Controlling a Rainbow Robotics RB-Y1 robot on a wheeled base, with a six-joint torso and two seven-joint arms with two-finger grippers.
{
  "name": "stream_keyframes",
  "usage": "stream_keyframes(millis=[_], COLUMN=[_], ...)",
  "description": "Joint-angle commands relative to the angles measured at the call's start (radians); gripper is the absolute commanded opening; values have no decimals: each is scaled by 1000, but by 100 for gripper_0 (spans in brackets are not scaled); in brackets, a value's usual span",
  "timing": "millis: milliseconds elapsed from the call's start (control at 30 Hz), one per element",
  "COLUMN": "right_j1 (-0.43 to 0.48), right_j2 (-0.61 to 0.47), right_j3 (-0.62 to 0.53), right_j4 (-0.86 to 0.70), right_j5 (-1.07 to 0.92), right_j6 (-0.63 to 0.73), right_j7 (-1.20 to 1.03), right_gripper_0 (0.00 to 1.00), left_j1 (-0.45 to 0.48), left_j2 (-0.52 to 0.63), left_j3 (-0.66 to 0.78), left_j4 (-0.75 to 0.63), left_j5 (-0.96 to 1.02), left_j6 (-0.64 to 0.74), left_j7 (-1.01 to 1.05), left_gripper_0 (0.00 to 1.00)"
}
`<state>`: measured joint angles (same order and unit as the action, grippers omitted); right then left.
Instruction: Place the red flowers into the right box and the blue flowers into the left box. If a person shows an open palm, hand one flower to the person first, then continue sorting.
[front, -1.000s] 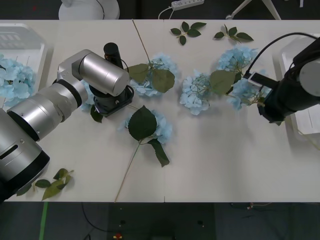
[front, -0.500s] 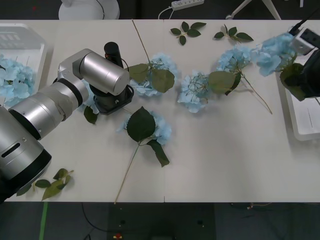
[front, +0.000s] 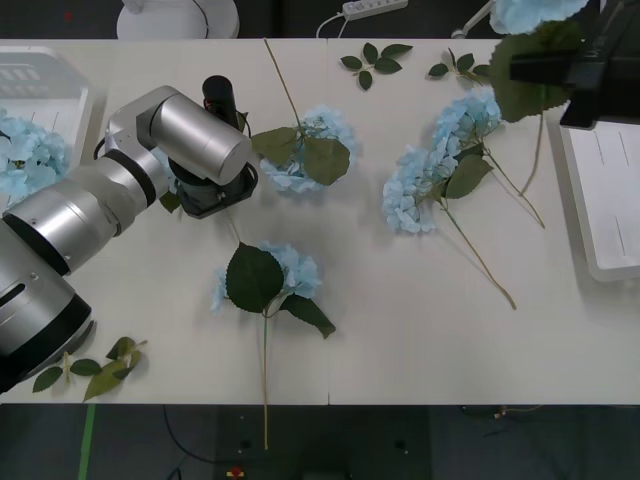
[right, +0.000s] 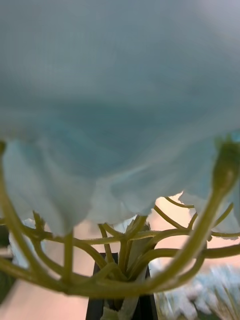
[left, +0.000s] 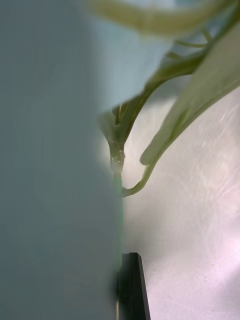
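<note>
Up went the right claw (front: 548, 60), clamped on one of the blue flowers (front: 525, 12), now high by the right box (front: 605, 215). Left claw (front: 205, 195) is clamped on another stem on the counter (front: 400, 330). Both flowers belong in the left box (front: 40, 80).

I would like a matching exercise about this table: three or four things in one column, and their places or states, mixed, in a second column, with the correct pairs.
Things
1. right gripper
2. left gripper
3. left box
4. right box

Places or states
A. bare white bottom with short slots, at the table's right edge
B. raised at the far right, holding one of the blue flowers with its stalk hanging down
C. low on the table's left part, at a flower stem
D. at the table's left edge, with a blue flower head already in it

Pairs: 1-B, 2-C, 3-D, 4-A
</note>
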<state>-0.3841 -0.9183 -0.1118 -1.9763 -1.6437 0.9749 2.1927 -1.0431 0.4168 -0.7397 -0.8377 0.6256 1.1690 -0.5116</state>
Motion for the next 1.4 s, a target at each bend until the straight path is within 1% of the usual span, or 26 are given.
stream_keyframes(millis=[33,200,267,333,400,500,600,700,733,800,867,1000,1033,1067,1233,1400], right_j1=[-87,-167,-194,-205,-226,-239,-257,-277,-282,-305,-328,-371,-375,-380,-404,-412], right_j2=[78,130,153,170,205,236,260,285,289,302,318,352,357,368,403,417], right_j3=[152,299,342,359,385,397,408,434,440,475,514,580,584,593,626,699], right_j4=[-42,-15,-4,2,10,11,11,24,27,44,63,117,123,136,165,169], right_j5=[-31,-31,-31,-33,-33,-31,-31,-31,-31,-31,-31,-31,-31,-31,-25,-19], right_j6=[-137,-277,-320,-340,-369,-389,-392,-404,-409,-432,-459,-521,-525,-536,-565,-671], right_j7=[27,27,28,25,24,22,22,21,21,21,21,28,27,28,30,33], right_gripper_0=[0,0,0,0,0,0,0,0,0,0,0,0,0,0,0,0], left_j1=[-18,-18,-20,-18,-18,-18,-17,15,25,72,135,273,290,327,422,491], left_j2=[125,211,255,290,375,474,562,639,652,688,714,728,726,728,723,723], left_j3=[112,241,290,312,352,393,444,487,496,523,563,635,645,660,666,666], left_j4=[-149,-288,-343,-379,-445,-478,-477,-477,-477,-477,-477,-475,-475,-477,-472,-472], left_j5=[-17,-7,-6,-6,-12,-24,-29,-41,-43,-52,-57,-121,-133,-155,-221,-210], left_j6=[67,150,198,230,310,385,435,466,465,457,439,370,360,342,253,185], left_j7=[-222,-380,-456,-516,-679,-883,-1036,-1156,-1173,-1222,-1252,-1308,-1309,-1308,-1294,-1275], left_gripper_0=[0,0,0,0,0,0,0,0,0,0,0,0,0,0,0,1])
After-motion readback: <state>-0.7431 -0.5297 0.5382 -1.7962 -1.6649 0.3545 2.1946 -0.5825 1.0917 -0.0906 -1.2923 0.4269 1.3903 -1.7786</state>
